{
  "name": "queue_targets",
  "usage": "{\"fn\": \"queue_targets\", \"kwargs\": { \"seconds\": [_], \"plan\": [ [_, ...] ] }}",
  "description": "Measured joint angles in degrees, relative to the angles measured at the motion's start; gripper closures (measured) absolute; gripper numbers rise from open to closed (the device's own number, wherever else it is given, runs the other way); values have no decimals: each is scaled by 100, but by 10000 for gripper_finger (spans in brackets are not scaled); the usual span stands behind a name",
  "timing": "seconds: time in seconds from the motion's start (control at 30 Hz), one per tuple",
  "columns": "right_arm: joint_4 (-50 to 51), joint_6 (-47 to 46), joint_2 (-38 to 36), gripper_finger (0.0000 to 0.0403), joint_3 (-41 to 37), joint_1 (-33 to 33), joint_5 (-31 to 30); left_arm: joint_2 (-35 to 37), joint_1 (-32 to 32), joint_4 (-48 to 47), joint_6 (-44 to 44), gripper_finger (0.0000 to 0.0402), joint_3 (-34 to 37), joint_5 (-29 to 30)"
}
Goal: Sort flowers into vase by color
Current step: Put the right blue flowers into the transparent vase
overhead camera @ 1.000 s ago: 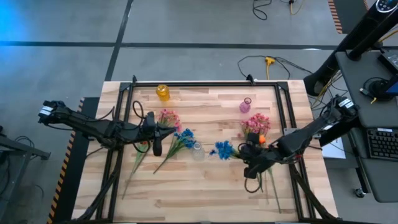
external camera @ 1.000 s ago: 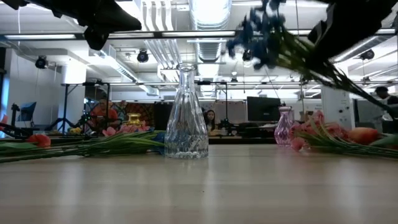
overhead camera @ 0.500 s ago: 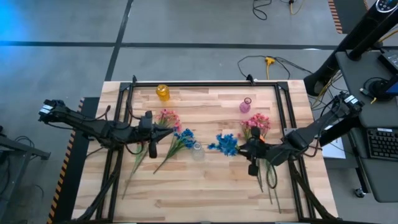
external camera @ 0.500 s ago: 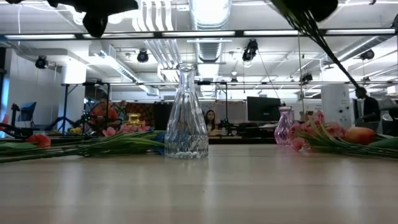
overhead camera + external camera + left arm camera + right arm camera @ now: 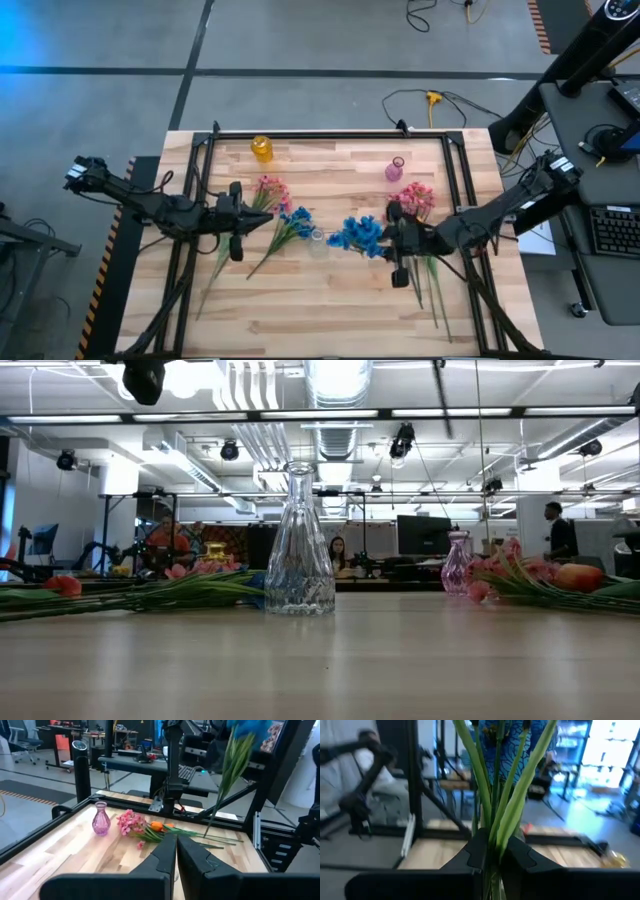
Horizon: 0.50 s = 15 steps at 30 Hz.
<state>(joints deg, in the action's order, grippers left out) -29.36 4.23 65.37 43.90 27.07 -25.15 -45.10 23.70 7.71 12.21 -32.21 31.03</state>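
My right gripper (image 5: 386,238) is shut on a bunch of blue flowers (image 5: 358,234) and holds it in the air just right of the clear vase (image 5: 318,243). The left wrist view shows the blue blossoms (image 5: 246,728) on top with green stalks hanging down. My left gripper (image 5: 256,213) is shut and empty, and hovers left of the vase near the left pile. That pile of pink flowers (image 5: 270,189) and blue flowers (image 5: 296,220) lies flat on the table. More pink flowers (image 5: 415,196) lie to the right. My right gripper pinches several green stalks (image 5: 496,831) of the blue flowers between its two fingers. The fingers come in level from the table's right and lie across the stalks. The bunch stands about upright, blossoms up. Its lower stalk ends (image 5: 208,829) hang free, clear of the table.
A yellow vase (image 5: 261,148) and a small pink vase (image 5: 395,168) stand near the far edge. The black frame rails (image 5: 330,133) run round the table. An orange bud (image 5: 157,826) lies in the right pile. People move about in the room behind.
My right gripper has risen and tipped from pointing down to level. The blue flowers swung from slanting to upright and left the top of the low view. My left gripper has risen a little, staying shut.
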Motion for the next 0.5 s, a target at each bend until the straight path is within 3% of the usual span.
{"fn": "queue_targets", "kwargs": {
  "seconds": [0.3,0.5],
  "plan": [
    [-2053,193,827,374,0,-840,1220,15,0,-76,3,401,0,2],
    [-3166,193,1429,374,0,-1221,1368,29,-3,-636,255,402,0,9]
  ]
}}
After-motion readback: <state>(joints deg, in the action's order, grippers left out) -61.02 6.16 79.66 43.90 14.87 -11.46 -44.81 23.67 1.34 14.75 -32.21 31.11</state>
